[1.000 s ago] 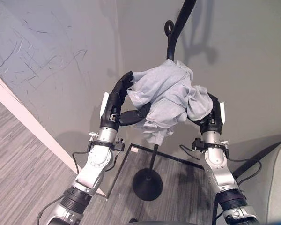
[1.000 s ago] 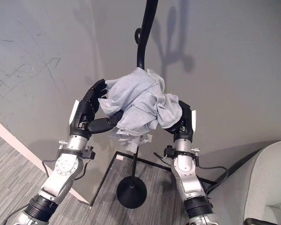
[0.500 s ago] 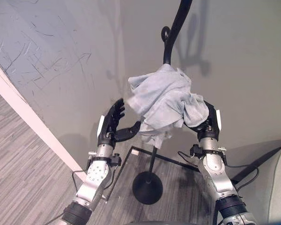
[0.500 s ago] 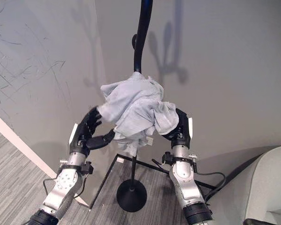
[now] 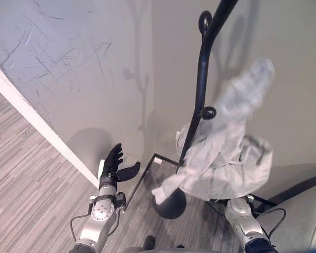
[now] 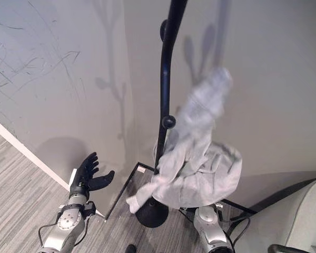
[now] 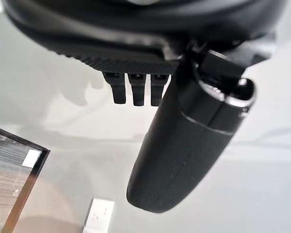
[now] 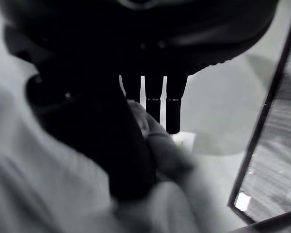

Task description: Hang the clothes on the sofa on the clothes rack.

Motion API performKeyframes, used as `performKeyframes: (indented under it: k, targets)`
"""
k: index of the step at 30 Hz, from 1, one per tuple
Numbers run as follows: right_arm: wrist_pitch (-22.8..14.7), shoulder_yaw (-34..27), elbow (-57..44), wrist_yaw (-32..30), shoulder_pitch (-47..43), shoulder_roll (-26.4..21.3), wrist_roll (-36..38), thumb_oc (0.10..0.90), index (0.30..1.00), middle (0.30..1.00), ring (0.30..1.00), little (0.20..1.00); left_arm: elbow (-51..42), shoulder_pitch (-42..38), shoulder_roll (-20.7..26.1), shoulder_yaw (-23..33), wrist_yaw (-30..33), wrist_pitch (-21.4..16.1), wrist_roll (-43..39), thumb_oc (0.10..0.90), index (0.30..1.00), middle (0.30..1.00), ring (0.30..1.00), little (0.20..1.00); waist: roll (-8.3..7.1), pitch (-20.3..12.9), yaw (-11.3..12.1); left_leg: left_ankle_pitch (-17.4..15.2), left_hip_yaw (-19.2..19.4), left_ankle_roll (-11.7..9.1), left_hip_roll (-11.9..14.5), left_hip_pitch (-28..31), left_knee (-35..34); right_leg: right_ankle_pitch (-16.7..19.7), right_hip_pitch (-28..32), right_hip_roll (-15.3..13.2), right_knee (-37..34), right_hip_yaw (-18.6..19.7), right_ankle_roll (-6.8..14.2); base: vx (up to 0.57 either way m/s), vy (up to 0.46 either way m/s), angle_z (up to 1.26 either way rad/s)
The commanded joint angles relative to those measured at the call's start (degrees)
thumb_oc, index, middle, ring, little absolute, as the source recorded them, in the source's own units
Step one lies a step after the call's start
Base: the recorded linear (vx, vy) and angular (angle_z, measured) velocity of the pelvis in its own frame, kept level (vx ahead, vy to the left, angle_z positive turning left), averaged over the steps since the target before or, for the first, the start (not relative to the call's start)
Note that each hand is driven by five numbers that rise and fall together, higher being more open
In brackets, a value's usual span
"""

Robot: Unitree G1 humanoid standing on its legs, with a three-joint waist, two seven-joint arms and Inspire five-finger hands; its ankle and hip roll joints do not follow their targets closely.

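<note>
A pale grey garment [image 5: 226, 158] is in my right hand, swinging beside the black clothes rack [image 5: 202, 68], with one sleeve dangling toward the rack's base [image 6: 150, 216]. My left hand [image 5: 111, 163] is low at the left, apart from the rack, open and holding nothing; its thumb [image 7: 184, 145] shows against the wall. My right hand [image 8: 111, 145] is low behind the garment, with straight fingers and the cloth [image 8: 39, 184] lying against its thumb.
The rack stands in a corner of grey walls. A black floor frame [image 5: 147, 168] lies beside its base. A white baseboard [image 5: 37, 126] runs along the left wall. A grey sofa edge [image 6: 305, 211] is at the lower right.
My left hand has dropped away from the garment; my right hand has dropped with it. The garment, bunched between them before, now swings unfolded beside the rack. The camera has tilted.
</note>
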Motion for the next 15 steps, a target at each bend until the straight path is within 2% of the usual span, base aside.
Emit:
performKeyframes:
  k: [1, 9, 10, 11, 12, 13, 15]
  targets:
    - [-6.3, -4.2, -7.3, -2.6, -3.3, -0.8, -1.8, 0.800, 0.900, 0.900, 0.900, 0.900, -1.7, -4.4, 0.1, 3.1, 0.9, -6.4, 0.6, 0.800, 0.900, 0.900, 0.900, 0.900, -1.99, -3.0, 0.8, -2.7, 4.1, -1.2, 3.6, -2.1, 0.3, 0.0, -0.7, -3.1, 1.9, -1.9, 1.3, 0.00, 0.000, 0.00]
    - [-7.2, -6.1, -8.4, -3.3, -3.0, -1.0, -0.8, 0.800, 0.900, 0.900, 0.900, 0.900, 0.3, -3.6, -0.1, 3.0, 0.8, -6.3, 0.4, 0.800, 0.900, 0.900, 0.900, 0.900, -2.18, -3.0, 0.6, -3.0, 4.8, -1.1, 3.7, -2.0, 0.3, 0.1, -0.8, -3.1, 1.7, -1.6, 1.3, 0.00, 0.000, 0.00]
    - [-7.2, -6.1, -8.3, -3.2, -2.8, -0.9, -0.1, 0.701, 0.752, 0.752, 0.752, 0.752, 0.3, -3.6, -0.1, 3.0, 0.7, -6.3, 0.2, 0.800, 0.900, 0.900, 0.900, 0.900, -2.23, -3.0, 0.6, -3.0, 4.9, -1.1, 3.8, -2.0, 0.3, 0.1, -0.8, -3.0, 1.7, -1.6, 1.3, 0.01, 0.005, -0.03]
    - [-7.2, -6.1, -8.2, -2.9, -2.7, -0.7, 0.5, 0.558, 0.538, 0.538, 0.538, 0.538, 0.4, -3.6, -0.2, 3.0, 0.5, -6.3, 0.0, 0.800, 0.900, 0.900, 0.900, 0.900, -2.31, -2.9, 0.6, -3.0, 4.9, -1.1, 3.8, -2.0, 0.3, 0.1, -0.8, -3.0, 1.6, -1.5, 1.3, 0.01, 0.001, -0.03]
    - [-7.2, -6.1, -8.2, -2.9, -2.7, -0.7, 0.5, 0.538, 0.507, 0.507, 0.507, 0.507, 0.4, -3.6, -0.2, 3.0, 0.5, -6.3, 0.0, 0.800, 0.900, 0.900, 0.900, 0.900, -2.31, -2.9, 0.6, -3.0, 4.9, -1.1, 3.8, -2.0, 0.3, 0.1, -0.8, -3.0, 1.6, -1.5, 1.3, 0.00, 0.000, 0.00]
    - [-7.5, -6.1, -7.9, -2.6, -2.4, -0.5, 1.3, 0.400, 0.300, 0.300, 0.300, 0.300, 0.6, -3.5, -0.3, 3.0, 0.4, -6.4, -0.3, 0.800, 0.900, 0.900, 0.900, 0.900, -2.44, -2.9, 0.6, -3.0, 4.9, -1.1, 3.8, -2.0, 0.3, 0.2, -0.8, -3.0, 1.5, -1.5, 1.3, 0.00, 0.000, 0.00]
    - [-7.7, -6.1, -7.4, -2.0, -2.4, -0.3, 2.4, 0.400, 0.300, 0.300, 0.300, 0.300, 0.8, -3.3, -0.3, 2.9, 0.1, -6.4, -0.5, 0.800, 0.900, 0.900, 0.900, 0.900, -2.57, -2.9, 0.7, -3.0, 4.9, -1.1, 4.0, -2.0, 0.3, 0.2, -0.8, -2.9, 1.4, -1.4, 1.2, 0.00, 0.000, 0.00]
